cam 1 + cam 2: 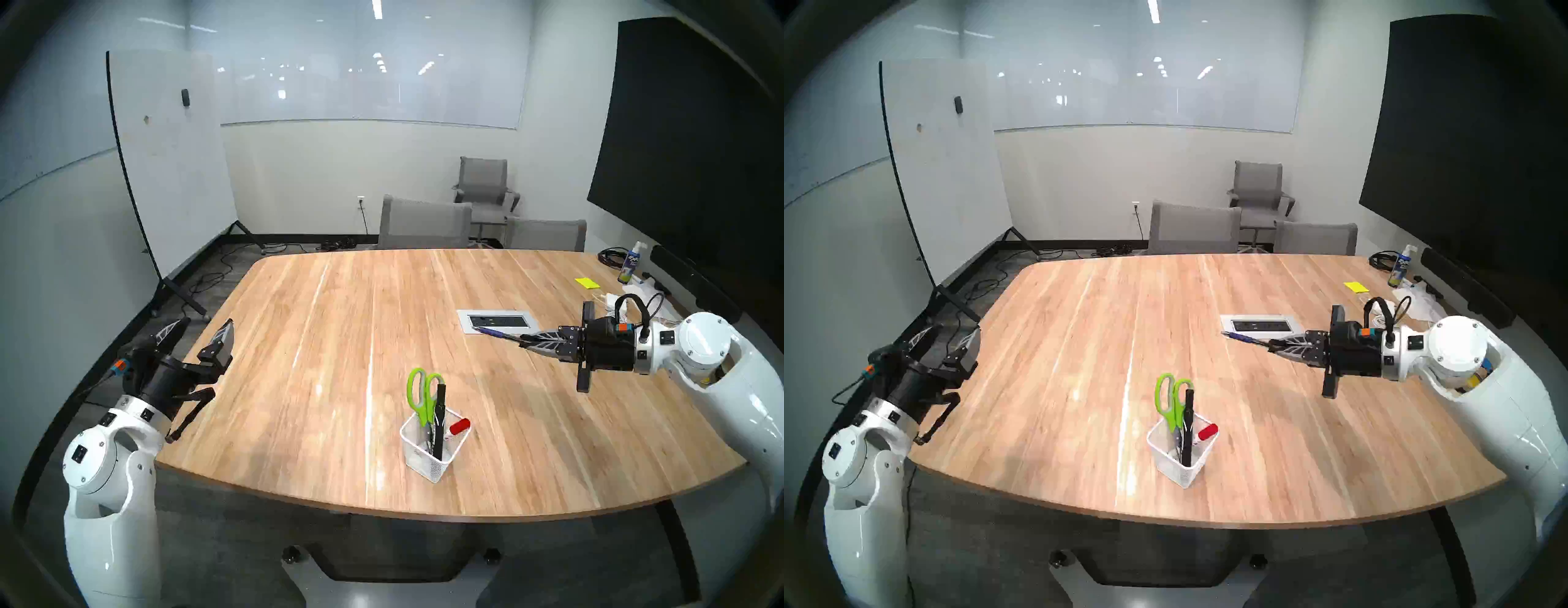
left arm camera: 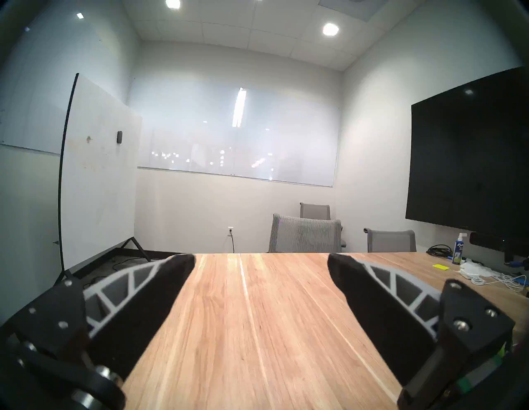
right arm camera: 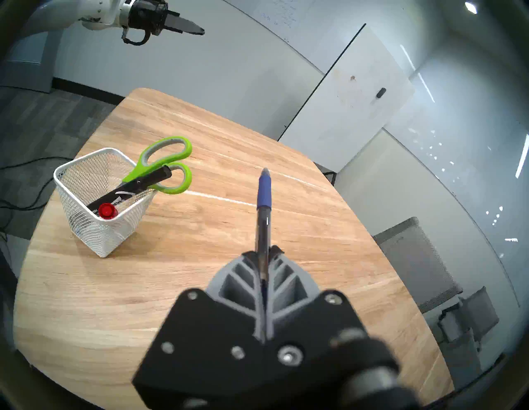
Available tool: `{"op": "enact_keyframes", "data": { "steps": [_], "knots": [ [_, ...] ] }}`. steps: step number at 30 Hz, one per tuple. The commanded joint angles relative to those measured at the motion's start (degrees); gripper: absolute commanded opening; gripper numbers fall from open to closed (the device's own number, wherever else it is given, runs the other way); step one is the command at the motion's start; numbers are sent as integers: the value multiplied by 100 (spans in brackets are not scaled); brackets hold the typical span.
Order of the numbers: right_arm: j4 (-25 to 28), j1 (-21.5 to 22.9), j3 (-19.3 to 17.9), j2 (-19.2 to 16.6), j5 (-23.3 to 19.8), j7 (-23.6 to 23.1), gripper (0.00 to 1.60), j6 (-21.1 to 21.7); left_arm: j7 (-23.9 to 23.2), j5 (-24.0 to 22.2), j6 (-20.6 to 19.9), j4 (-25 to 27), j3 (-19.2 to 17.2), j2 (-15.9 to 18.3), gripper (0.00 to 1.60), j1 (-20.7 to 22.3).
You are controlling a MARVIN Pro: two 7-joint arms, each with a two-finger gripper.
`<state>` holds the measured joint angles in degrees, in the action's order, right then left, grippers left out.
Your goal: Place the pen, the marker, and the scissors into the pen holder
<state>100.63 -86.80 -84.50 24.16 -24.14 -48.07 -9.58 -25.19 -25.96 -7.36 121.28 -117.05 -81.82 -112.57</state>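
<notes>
Pen (image 3: pixel 263 217): slim, blue grip, dark barrel; right fingers (image 3: pixel 249 275) pinch it.

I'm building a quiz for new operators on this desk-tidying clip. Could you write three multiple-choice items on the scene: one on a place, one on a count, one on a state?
1. Where are the lime-green-handled scissors?
A. flat on the table
B. standing in the white wire-mesh pen holder
C. in the left pincer

2. How many things stand in the holder?
A. one
B. two
C. three

3. What state is the right pincer in?
A. shut on the slim blue ballpoint pen
B. open and empty
C. shut on a marker

Key:
1 B, the scissors rise handles-up out of the pen holder.
2 C, scissors, a black marker and a red-capped marker stand inside.
3 A, the right pincer clamps the pen, which pokes forward above the wooden table.
</notes>
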Motion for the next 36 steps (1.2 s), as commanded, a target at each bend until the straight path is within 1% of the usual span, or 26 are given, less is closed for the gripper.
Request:
{"op": "enact_keyframes", "data": {
  "steps": [1,36],
  "knots": [
    [27,80,-62,-18,-11,14,0,-6,-6,-11,-2,127,-3,1,160,11],
    [27,81,-61,-19,-11,15,0,-7,-56,31,-26,127,-27,-52,160,38]
  ]
}}
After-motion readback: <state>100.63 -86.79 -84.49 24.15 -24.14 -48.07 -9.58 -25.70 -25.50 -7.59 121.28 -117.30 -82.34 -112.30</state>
